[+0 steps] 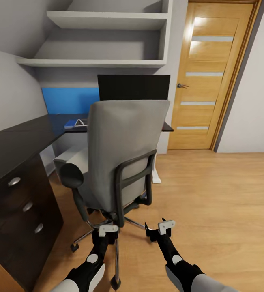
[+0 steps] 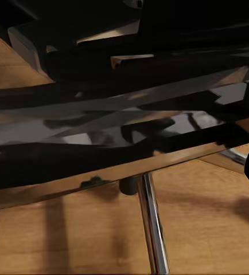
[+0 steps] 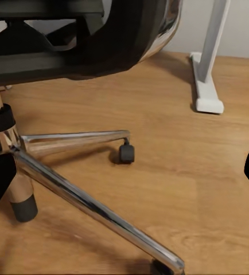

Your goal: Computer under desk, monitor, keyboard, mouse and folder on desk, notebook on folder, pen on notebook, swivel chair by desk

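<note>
A: Your left gripper [image 1: 108,230] and right gripper [image 1: 166,225] hang low behind the swivel chair [image 1: 121,154], nothing held; how open, I can't tell.

B: Chair's back hides the seat. Push low and you strike its chrome base [image 3: 73,197]; it rolls into the desk [image 1: 14,150].

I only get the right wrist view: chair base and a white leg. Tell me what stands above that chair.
Observer: The swivel chair has its back toward us. Behind it, the monitor stands on the desk.
Operator: Check the seat for the folder.
Observer: Can't tell, as the tall back hides the seat. A small blue flat item lies on the desk beside the monitor.
Operator: Report the left arm.
Observer: The left gripper hangs low by the chair's chrome base, about level with the right gripper.
</note>
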